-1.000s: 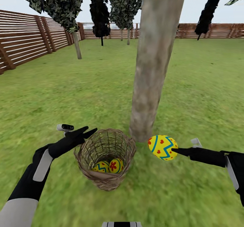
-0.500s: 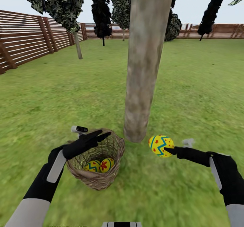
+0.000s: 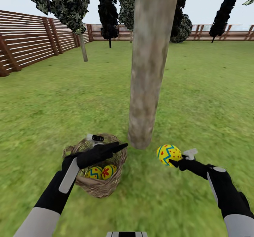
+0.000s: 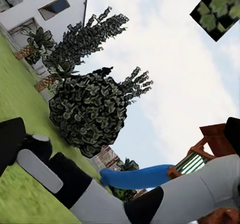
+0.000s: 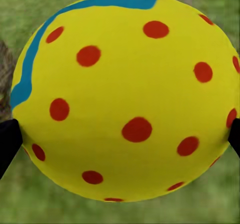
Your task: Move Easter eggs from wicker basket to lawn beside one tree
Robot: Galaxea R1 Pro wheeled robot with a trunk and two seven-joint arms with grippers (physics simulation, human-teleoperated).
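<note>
Two Easter eggs (image 3: 101, 171) are seen in the wicker basket (image 3: 98, 189) beside the tree (image 3: 148, 74); a third egg (image 3: 169, 154) is clamped in the right gripper (image 3: 173, 161) above the lawn (image 3: 197, 99). The left gripper (image 3: 120, 147) is held with fingers apart over the basket.

Ahead of you a brown slatted fence (image 3: 31, 39) runs along the left side and across the far end of the yard. Dark, thin-trunked trees (image 3: 106, 7) stand before it, one nearer on the left with a pale slim trunk (image 3: 83, 49). A round dark bush (image 3: 183, 28) sits by the far fence. The sky (image 3: 204, 0) is pale grey. In the left wrist view you see a white house (image 4: 40, 9) with windows, a short palm (image 4: 37, 39) beside it, and a wooden playset (image 4: 210, 144) with a blue slide (image 4: 137, 176).
</note>
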